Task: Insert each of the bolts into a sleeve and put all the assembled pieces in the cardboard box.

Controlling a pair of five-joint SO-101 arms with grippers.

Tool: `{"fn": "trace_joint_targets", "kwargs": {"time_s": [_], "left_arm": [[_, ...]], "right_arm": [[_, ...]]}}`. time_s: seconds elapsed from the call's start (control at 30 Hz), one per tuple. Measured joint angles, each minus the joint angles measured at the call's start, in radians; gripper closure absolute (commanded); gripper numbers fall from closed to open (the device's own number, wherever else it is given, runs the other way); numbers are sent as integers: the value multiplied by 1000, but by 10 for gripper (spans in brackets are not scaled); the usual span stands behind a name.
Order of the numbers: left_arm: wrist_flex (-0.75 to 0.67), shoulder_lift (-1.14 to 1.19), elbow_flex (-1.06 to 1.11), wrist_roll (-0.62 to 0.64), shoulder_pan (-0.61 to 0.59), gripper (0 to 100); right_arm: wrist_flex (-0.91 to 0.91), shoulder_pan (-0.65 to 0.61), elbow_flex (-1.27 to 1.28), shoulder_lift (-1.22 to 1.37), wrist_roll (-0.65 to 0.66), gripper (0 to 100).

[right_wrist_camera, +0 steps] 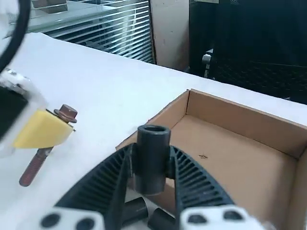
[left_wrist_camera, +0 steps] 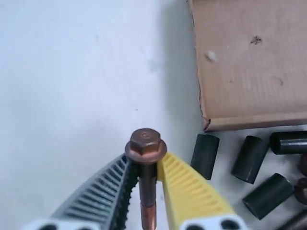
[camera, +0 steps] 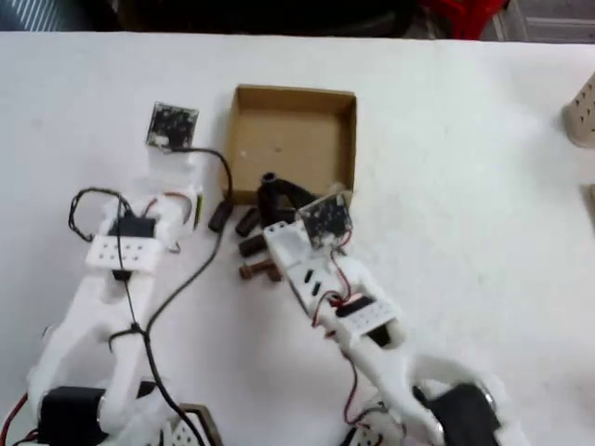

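Note:
My left gripper [left_wrist_camera: 146, 164] is shut on a copper bolt [left_wrist_camera: 146, 143], gripping the shank just under the hex head, beside the box's near left corner. Between its black fingers, my right gripper [right_wrist_camera: 151, 163] is shut on a black sleeve [right_wrist_camera: 153, 139] that stands upright with its bore up, at the near wall of the cardboard box [right_wrist_camera: 230, 153]. In the right wrist view the held bolt [right_wrist_camera: 45, 143] hangs tilted beside the left arm's yellow finger [right_wrist_camera: 41, 129]. From above, the right gripper [camera: 279, 197] sits at the front edge of the box [camera: 293, 90].
Several loose black sleeves [left_wrist_camera: 249, 159] lie on the table in front of the box [left_wrist_camera: 249, 62]. Loose sleeves [camera: 251, 245] and bolts [camera: 258, 271] lie between the two arms. A black cable [camera: 186, 279] trails across the left arm. A perforated object [camera: 581, 111] stands at the right edge.

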Motion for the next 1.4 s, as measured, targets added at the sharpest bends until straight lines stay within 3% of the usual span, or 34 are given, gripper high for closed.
{"fn": "trace_joint_targets", "kwargs": {"time_s": [0.27, 0.4, 0.6, 0.77, 1.0, 1.27, 1.4], "left_arm": [[-109, 0, 64, 0, 0, 977], [-115, 0, 64, 0, 0, 977], [-115, 0, 64, 0, 49, 977], [-153, 0, 106, 0, 117, 977], [-381, 0, 189, 12, 120, 976], [-535, 0, 203, 385, 120, 976], [-649, 0, 249, 427, 121, 976]], "right_arm": [[-516, -32, -21, 428, 0, 982], [-747, -44, 57, 480, 0, 982], [-941, -44, 193, 483, 0, 982], [-1011, -44, 322, 483, 0, 982], [-1014, -14, 344, 482, 2, 982], [-1014, -17, 344, 485, 2, 982], [-1014, -17, 344, 488, 2, 982]]}}
